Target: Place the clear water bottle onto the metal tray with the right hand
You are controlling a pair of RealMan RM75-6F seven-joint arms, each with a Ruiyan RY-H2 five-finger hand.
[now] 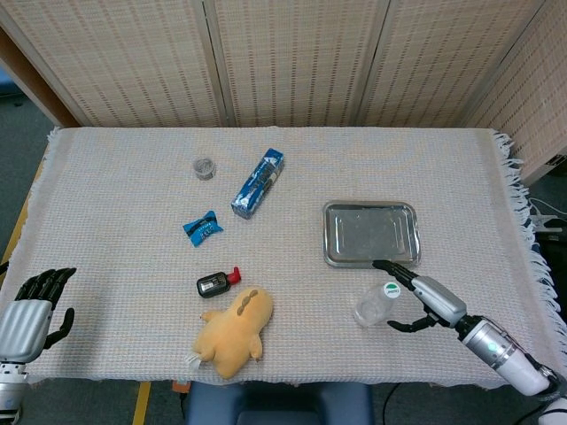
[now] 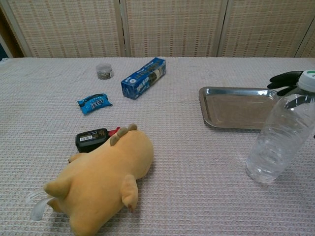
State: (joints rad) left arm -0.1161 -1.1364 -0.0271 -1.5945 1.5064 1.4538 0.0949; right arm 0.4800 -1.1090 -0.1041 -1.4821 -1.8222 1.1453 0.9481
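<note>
The clear water bottle [image 1: 376, 304] [image 2: 280, 137] stands upright on the cloth, just in front of the metal tray [image 1: 369, 232] [image 2: 241, 108], which holds nothing. My right hand [image 1: 425, 297] is beside the bottle on its right. One finger reaches past the bottle's cap side and the thumb curls below, with gaps to the plastic. Only dark fingertips [image 2: 285, 81] of this hand show in the chest view, behind the bottle's cap. My left hand [image 1: 31, 310] hovers over the near left table edge, fingers apart and holding nothing.
A yellow plush toy [image 1: 237, 332] [image 2: 103, 182] lies at the front centre, with a black and red device [image 1: 215, 283] beside it. Further back lie a blue packet [image 1: 202, 227], a blue box [image 1: 258, 183] and a small jar [image 1: 205, 167]. The fringed cloth edge [image 1: 532, 248] runs along the right.
</note>
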